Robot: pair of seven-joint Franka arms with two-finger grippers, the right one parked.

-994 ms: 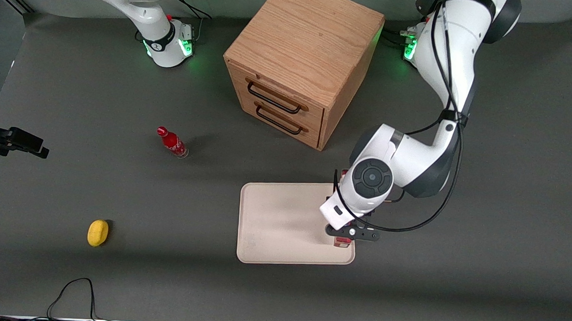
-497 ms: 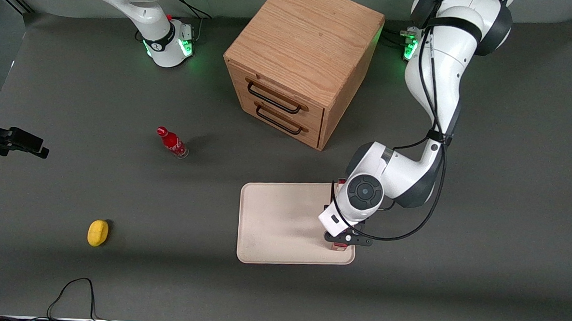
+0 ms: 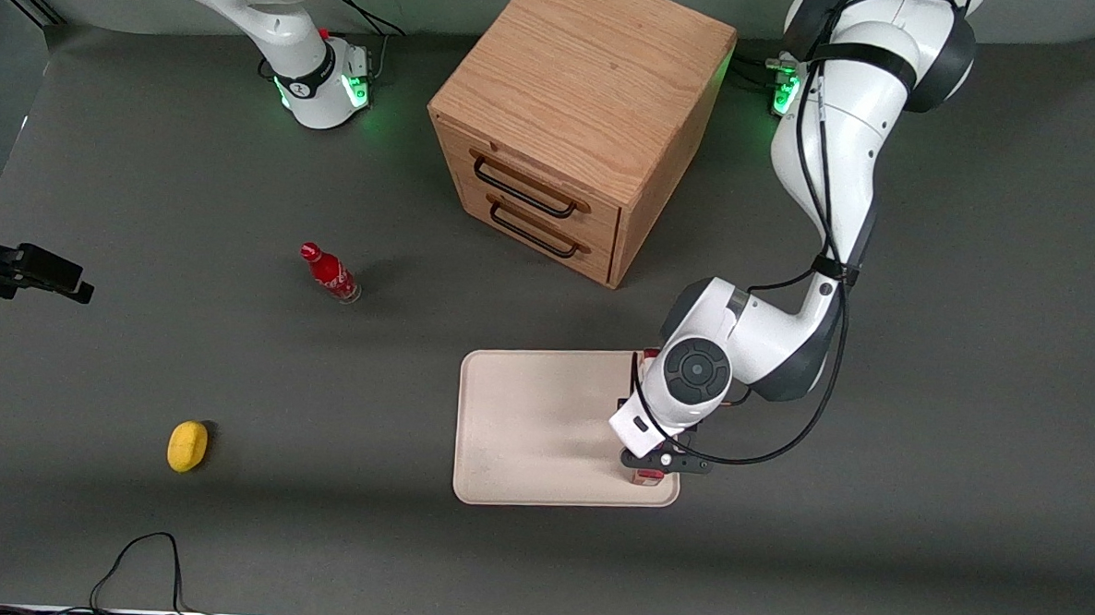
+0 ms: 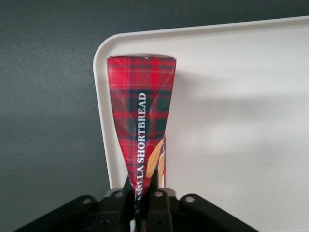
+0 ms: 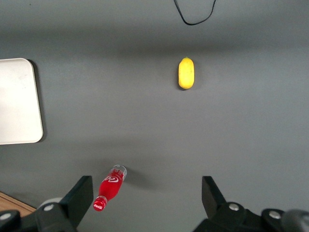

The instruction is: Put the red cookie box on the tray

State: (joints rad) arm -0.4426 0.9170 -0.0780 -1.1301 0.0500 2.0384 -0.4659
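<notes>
The red cookie box (image 4: pixel 142 111), a tartan carton lettered "SHORTBREAD", is held around its middle in my left gripper (image 4: pixel 145 187), which is shut on it. The box hangs over the cream-white tray (image 4: pixel 241 121), along the tray's rim toward the working arm's end and close to a corner. Whether its lower end touches the tray I cannot tell. In the front view the wrist covers most of the box; only red bits show on either side of the gripper (image 3: pixel 663 460), above the tray (image 3: pixel 533 427).
A wooden two-drawer cabinet (image 3: pixel 574 124) stands farther from the front camera than the tray. A small red bottle (image 3: pixel 329 273) and a yellow object (image 3: pixel 187 445) lie toward the parked arm's end. A black cable (image 3: pixel 135 557) loops at the table's near edge.
The left arm's wrist has sunk toward the tray with the box and shifted slightly toward the front camera. The grip is unchanged.
</notes>
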